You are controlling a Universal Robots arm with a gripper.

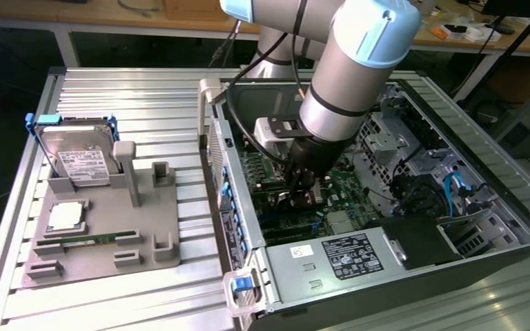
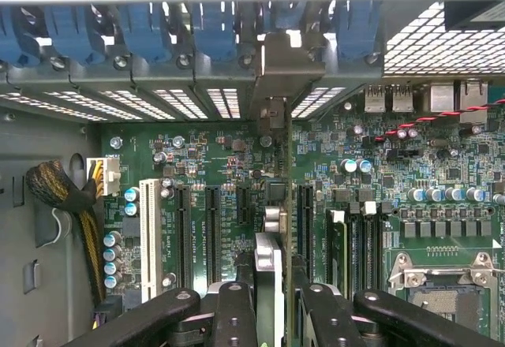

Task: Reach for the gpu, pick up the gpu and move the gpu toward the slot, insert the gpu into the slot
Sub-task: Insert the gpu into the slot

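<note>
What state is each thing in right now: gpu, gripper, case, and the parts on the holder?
gpu: held edge-on between the fingers, above the motherboard slots.
gripper: shut on the gpu, down inside the case.
computer case: side open, lying flat.
hard drive: upright in the grey holder, untouched.
memory stick: lying in the holder.

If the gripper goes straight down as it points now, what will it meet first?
The gripper, shut on the gpu, points at the motherboard. The card's lower edge would probably meet it first, apparently at a slot; depth is unclear.
</note>
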